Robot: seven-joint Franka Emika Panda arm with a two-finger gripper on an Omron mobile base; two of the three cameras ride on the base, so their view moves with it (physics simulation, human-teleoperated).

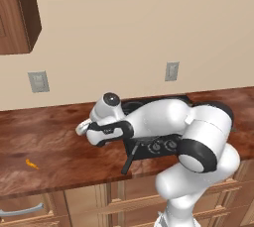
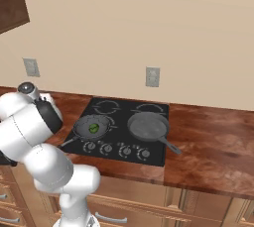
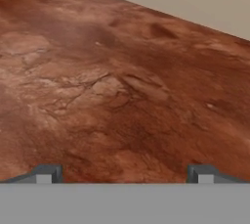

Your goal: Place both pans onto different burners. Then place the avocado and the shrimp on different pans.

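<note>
On the black cooktop [image 2: 154, 157], two dark pans sit on the front burners. The left pan [image 2: 85, 123] holds the green avocado [image 2: 94, 128]. The right pan [image 2: 148, 124] is empty, its handle pointing front-right. The back burners [image 2: 106, 106] are bare rings. The tiny orange shrimp [image 1: 31, 163] lies on the brown counter far to the left, near the front edge. My gripper [image 1: 82, 128] hovers over the counter left of the cooktop, well right of the shrimp. In the hand view my gripper [image 3: 124, 175] is open, with wood-grain counter between the fingertips [image 3: 46, 174].
The left pan's handle [image 1: 130, 159] juts over the cooktop's front edge below my forearm. Silver knobs [image 2: 115, 149] line that edge. Wall outlets [image 1: 38, 81] sit on the beige wall. A wooden cabinet [image 1: 17, 13] hangs at the upper left.
</note>
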